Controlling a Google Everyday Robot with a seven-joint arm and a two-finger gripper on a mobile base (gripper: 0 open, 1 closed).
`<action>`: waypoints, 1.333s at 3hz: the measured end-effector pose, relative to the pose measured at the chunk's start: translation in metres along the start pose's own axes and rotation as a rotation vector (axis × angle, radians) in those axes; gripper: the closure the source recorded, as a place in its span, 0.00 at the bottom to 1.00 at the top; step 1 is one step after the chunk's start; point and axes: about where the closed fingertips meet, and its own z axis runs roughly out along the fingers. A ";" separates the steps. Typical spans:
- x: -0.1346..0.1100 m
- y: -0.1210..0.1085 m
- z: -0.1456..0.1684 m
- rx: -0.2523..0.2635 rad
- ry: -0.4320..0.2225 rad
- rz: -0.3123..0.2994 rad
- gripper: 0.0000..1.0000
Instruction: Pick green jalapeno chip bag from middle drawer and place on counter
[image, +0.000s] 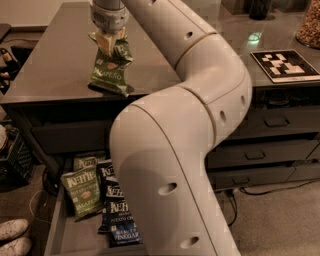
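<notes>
My gripper (110, 40) is over the left part of the counter (60, 65), shut on the top edge of a green jalapeno chip bag (112, 69). The bag hangs upright with its bottom edge touching the counter top. Below, the middle drawer (56, 235) stands open. In it lie another green jalapeno bag (82, 192), a second green one partly hidden behind it (85, 162), and dark blue Kettle bags (120, 220). My pale arm (190, 150) fills the centre and hides the drawer's right part.
A black-and-white marker board (285, 65) lies on the counter at right. Closed drawers with bar handles (275, 122) are on the right. White shoes (15, 237) and a dark crate (12, 155) stand on the floor at left. A jar (309, 25) stands far right.
</notes>
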 end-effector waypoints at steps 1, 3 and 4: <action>-0.006 -0.002 0.003 0.006 -0.016 -0.001 0.82; -0.006 -0.002 0.004 0.006 -0.016 -0.001 0.36; -0.006 -0.002 0.004 0.006 -0.016 -0.001 0.13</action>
